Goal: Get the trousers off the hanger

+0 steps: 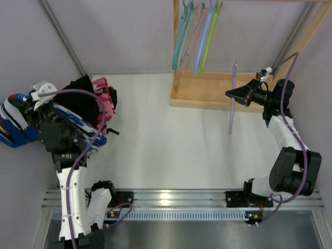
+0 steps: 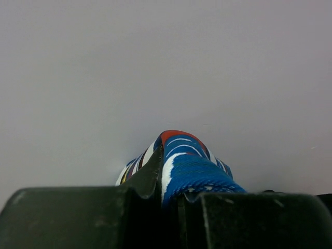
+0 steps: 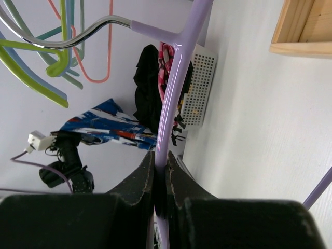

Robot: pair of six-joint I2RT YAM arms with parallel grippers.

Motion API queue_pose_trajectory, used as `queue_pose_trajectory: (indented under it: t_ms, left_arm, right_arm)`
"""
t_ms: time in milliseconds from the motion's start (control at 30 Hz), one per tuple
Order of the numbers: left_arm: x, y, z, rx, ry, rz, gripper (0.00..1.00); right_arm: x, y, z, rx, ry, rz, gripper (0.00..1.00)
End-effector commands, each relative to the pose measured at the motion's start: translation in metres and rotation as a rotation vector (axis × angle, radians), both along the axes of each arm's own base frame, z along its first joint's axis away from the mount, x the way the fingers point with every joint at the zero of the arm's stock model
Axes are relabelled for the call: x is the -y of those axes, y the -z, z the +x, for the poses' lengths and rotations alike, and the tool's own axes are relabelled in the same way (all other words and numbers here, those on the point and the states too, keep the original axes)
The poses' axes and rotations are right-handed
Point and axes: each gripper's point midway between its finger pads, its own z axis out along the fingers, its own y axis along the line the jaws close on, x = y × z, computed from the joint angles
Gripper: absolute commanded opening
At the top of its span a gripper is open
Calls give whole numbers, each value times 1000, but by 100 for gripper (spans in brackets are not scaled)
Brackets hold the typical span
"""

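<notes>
blue-and-white trousers sit at the far left edge of the table, pinched in the left gripper. wrist view shows both fingers closed tight with the patterned cloth bulging out between them. the rest of the cloth hangs off left of the arm, and i cannot tell if it touches the table.

black trousers and pink-red camo trousers are bunched together just beyond the left arm, touching each other and close to the blue pair.

right gripper is well apart on the other side, in front of the wooden rack. it is clamped narrow on the lilac hanger, gripping the thin bar between the fingers. the hanger looks bare, no cloth on it in any view. 4 or so other plastic hangers on the rack rail look bare too.

step, as i judge it: the 3rd pair is off the hanger and the left arm has it over by the pile, so this is the drop-off end of the removal. all 3 pairs appear to be off, so the task looks near done.

next move calls for the left fingers to open so the cloth falls beside the other 2 without snagging on the fingertips. the right arm then likely has to hook the lilac hanger on the rail or set it down.
</notes>
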Motion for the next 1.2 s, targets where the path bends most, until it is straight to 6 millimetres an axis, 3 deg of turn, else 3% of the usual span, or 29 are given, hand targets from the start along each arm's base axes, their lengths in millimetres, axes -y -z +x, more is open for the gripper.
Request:
queue_pose_trajectory:
  t_ms: [0, 67, 300, 367, 400, 467, 533, 567, 667, 700, 833, 933, 1067, 1100, 1167]
  left_arm:
    - [6, -30, 20, 152, 73, 80, 0]
    - [10, -26, 49, 136, 140, 94, 0]
    - [11, -9, 181, 66, 347, 53, 0]
    - [21, -3, 209, 44, 437, 66, 0]
    - [22, 11, 229, 9, 467, 56, 0]
    - [25, 23, 248, -24, 483, 57, 0]
    - [24, 59, 278, -93, 492, 16, 0]
    - [17, 86, 290, -127, 471, -34, 0]
    - [11, 132, 306, -163, 474, -127, 0]
    - [12, 155, 309, -201, 483, -153, 1]
    - [20, 188, 306, -251, 517, -218, 11]
    - [25, 191, 300, -264, 541, -256, 20]
    - [31, 172, 290, -240, 568, -266, 42]
    - [32, 166, 289, -233, 570, -264, 54]
    - [33, 150, 287, -219, 578, -268, 64]
  right_arm:
    - [-4, -27, -3, 131, -33, -42, 0]
    - [-4, -28, -4, 131, -33, -43, 0]
    - [-3, -45, -6, 169, -19, -49, 0]
    - [-3, -50, -9, 179, -18, -49, 0]
    - [-2, -52, -10, 185, -15, -50, 0]
    - [-1, -56, -12, 198, -11, -54, 0]
    - [-1, -61, -15, 211, -7, -55, 0]
    - [0, -62, -15, 212, -1, -56, 0]
    - [2, -66, -19, 222, 6, -60, 0]
    - [2, -67, -20, 225, 8, -63, 0]
    - [8, -74, -28, 231, 33, -96, 0]
    - [11, -79, -31, 257, 51, -140, 0]
    - [9, -79, -34, 255, 49, -145, 0]
    - [9, -78, -35, 254, 50, -146, 0]
    - [10, -83, -36, 265, 57, -150, 0]
